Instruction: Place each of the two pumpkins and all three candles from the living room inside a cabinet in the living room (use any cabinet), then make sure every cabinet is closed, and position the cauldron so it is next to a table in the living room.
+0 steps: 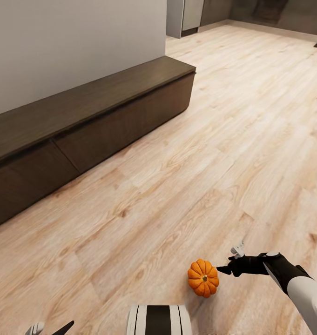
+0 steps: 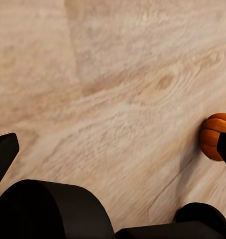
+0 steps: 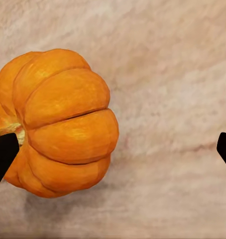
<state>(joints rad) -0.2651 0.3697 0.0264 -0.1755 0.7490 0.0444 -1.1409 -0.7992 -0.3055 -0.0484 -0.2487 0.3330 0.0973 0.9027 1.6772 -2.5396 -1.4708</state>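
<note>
Orange and ribbed, the pumpkin (image 1: 203, 278) sits on the pale wood floor (image 1: 177, 186) at about five o'clock in my head view, close in front of my base. My right claw (image 1: 222, 269) hangs just beside it on its three o'clock side, fingers pointing at it; in the right wrist view the two dark fingertips (image 3: 3, 157) stand wide apart, so that claw is released and grasping nothing, and the pumpkin (image 3: 56, 122) lies off-centre toward one finger, not squarely between them. I judge the right arm much the nearer, needing a small sideways shift before closing. My left claw (image 1: 49, 329) peeks in at seven o'clock, also spread and empty. The pumpkin is squat, with its dark stem facing up. The cabinet (image 1: 84, 125) runs along the wall at ten o'clock, well apart, fronts shut.
</note>
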